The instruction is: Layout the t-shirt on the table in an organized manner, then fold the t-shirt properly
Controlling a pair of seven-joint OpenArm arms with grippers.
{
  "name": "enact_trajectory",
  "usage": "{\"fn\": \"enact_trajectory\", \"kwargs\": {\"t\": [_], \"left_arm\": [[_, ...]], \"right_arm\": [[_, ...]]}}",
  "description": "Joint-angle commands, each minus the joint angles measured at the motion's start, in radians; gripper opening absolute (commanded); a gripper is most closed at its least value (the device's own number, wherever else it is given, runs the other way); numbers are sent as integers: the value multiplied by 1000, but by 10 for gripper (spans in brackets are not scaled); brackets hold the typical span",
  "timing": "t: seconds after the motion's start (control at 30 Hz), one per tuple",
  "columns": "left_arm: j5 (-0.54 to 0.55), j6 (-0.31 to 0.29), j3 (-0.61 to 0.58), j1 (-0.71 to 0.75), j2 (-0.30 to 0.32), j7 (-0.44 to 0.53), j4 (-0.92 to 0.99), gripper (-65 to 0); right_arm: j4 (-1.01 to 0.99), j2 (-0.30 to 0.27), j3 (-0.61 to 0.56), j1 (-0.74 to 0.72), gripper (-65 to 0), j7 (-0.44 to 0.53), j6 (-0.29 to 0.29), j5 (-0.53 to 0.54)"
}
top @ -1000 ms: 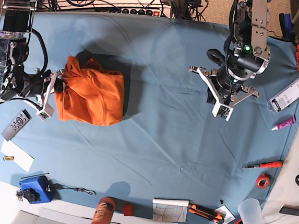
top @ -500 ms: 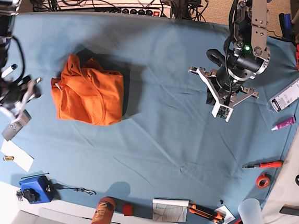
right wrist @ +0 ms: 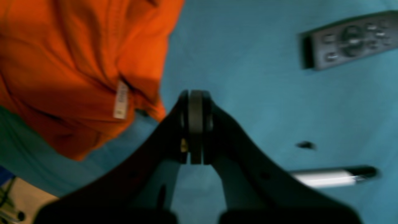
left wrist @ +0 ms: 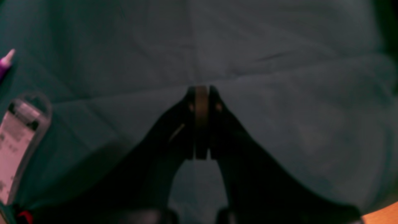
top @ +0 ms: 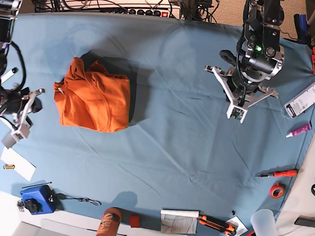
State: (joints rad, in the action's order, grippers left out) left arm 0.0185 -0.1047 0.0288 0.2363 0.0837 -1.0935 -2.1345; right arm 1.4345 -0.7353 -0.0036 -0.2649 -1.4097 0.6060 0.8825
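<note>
I saw the t-shirt (top: 93, 102) folded into a near-square bundle on the table (top: 171, 152), left-of-centre in the base view, no clear long axis, bunched collar edge toward my right gripper (top: 18, 132). That gripper sat just beside it, jaws together, empty. Left gripper (top: 235, 114) hovered well apart, jaws together.

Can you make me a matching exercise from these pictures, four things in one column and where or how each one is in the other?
Things:
1. t-shirt
2. right gripper
3. left gripper
4. red tape roll

States:
A. shut, over bare table cloth
B. bunched in a heap
C. by the screwdriver
D. shut, empty, beside the shirt

Pairs: 1-B, 2-D, 3-A, 4-C
</note>
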Motion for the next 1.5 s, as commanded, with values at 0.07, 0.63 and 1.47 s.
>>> {"fn": "enact_trajectory", "kwargs": {"t": [0.07, 0.63, 1.47], "left_arm": [[-6, 0, 15, -9, 21, 27, -27, -650], [318, -78, 443, 108, 113, 132, -56, -650], [491, -198, 610, 615, 113, 54, -58, -650]], "right_arm": [[21, 35, 103, 8, -650, 13, 12, 79], [532, 377, 805, 395, -650, 13, 92, 484], [607, 461, 827, 984, -650, 13, 92, 369]]}}
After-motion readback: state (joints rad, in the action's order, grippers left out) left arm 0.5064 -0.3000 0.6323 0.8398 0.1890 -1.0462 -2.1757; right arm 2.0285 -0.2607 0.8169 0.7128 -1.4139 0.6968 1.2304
